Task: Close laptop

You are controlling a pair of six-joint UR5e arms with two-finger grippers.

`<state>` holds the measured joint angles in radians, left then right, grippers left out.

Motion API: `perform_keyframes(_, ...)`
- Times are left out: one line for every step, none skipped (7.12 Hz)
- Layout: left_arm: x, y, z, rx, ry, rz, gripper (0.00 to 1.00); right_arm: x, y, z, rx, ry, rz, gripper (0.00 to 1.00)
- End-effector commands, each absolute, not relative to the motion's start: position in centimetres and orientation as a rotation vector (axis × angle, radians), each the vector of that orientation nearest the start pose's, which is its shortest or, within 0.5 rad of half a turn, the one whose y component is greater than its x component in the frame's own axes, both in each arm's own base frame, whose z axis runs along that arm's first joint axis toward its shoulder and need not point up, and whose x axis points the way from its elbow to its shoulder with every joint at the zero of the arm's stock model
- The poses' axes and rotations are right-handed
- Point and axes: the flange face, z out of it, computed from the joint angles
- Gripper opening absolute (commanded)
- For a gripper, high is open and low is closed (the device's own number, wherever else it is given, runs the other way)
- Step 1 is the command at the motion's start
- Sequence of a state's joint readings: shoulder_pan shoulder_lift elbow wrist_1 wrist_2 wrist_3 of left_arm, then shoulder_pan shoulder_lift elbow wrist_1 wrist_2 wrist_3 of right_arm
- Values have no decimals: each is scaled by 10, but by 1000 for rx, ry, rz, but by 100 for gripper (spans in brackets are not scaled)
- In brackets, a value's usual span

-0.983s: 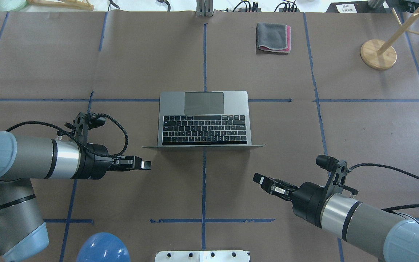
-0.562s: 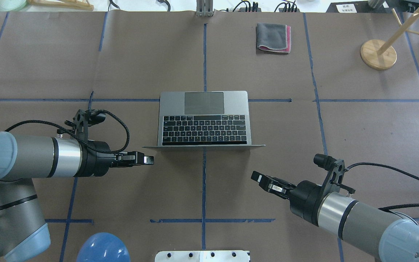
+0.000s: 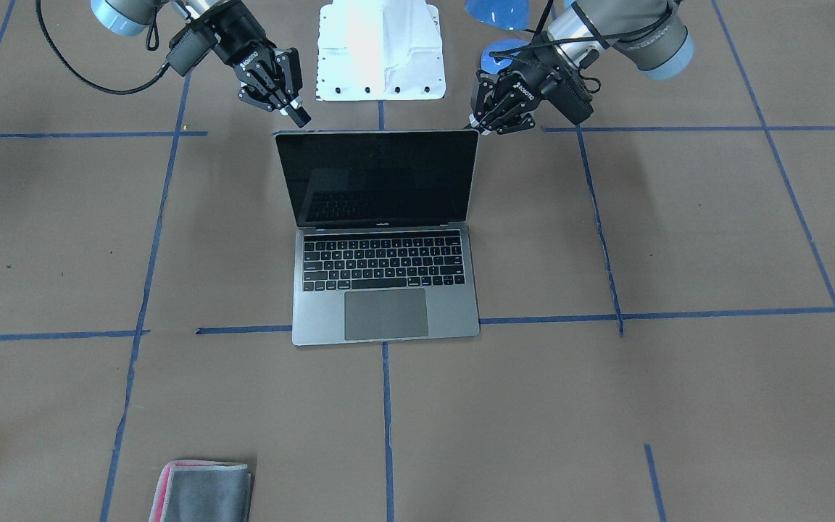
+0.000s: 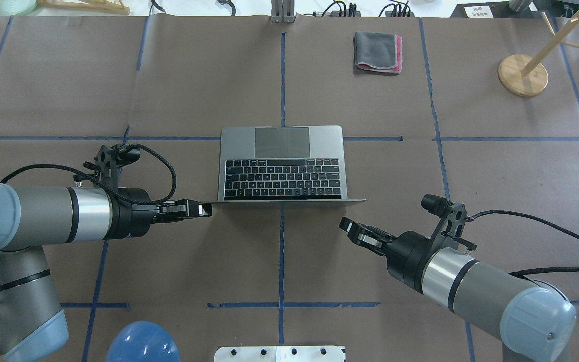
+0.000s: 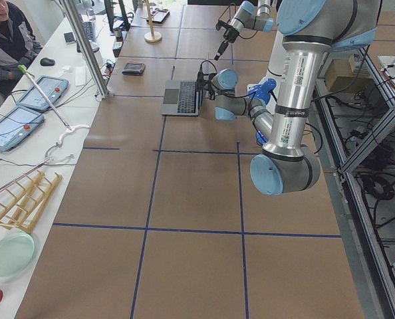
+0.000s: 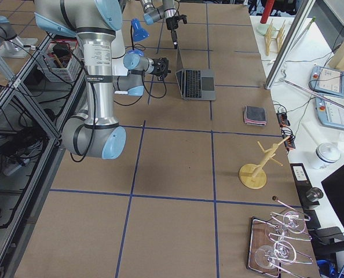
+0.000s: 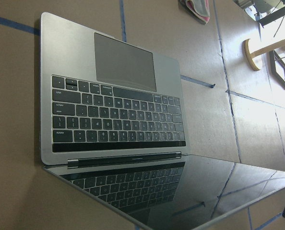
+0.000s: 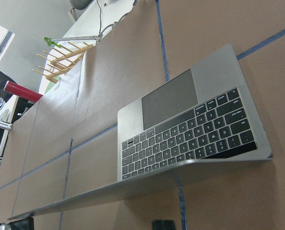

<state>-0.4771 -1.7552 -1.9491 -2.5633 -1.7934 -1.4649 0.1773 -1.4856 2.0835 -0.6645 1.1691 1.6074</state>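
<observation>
The laptop (image 4: 282,151) lies open in the middle of the table, screen dark and lid upright, its back toward the robot. It also shows in the front-facing view (image 3: 385,283) and in both wrist views (image 7: 123,62) (image 8: 171,100). My left gripper (image 4: 208,208) looks shut and empty, right at the left top corner of the lid; in the front-facing view it (image 3: 477,125) sits at the lid's right corner. My right gripper (image 4: 345,224) looks shut and empty, a little behind the lid's right end, and appears beside the left corner in the front-facing view (image 3: 301,118).
A folded grey-and-pink cloth (image 4: 377,52) lies far behind the laptop. A wooden stand (image 4: 522,74) is at the far right. A blue dome (image 4: 141,344) and a white base plate (image 4: 279,353) sit at the near edge, between the arms.
My left gripper has moved forward up to the lid's left top corner. My right gripper has moved forward toward the lid's right end. The laptop has not moved.
</observation>
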Motion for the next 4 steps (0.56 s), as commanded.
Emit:
perform_keyframes(401,-333,273,255,1535,-144,0,-417,-264,273,453,-1445,493,1)
perform_keyframes(401,-333,274,253,1534,-146,0,-419,-271,278,463,-1399,498,1)
perform_keyframes(402,-333,276,251,1528,-148,0,-422,-279,271,474,-1371,507,1)
perform_keyframes(403,-334,279,249,1523,-149,0,-425,-282,275,477,-1328,504,1)
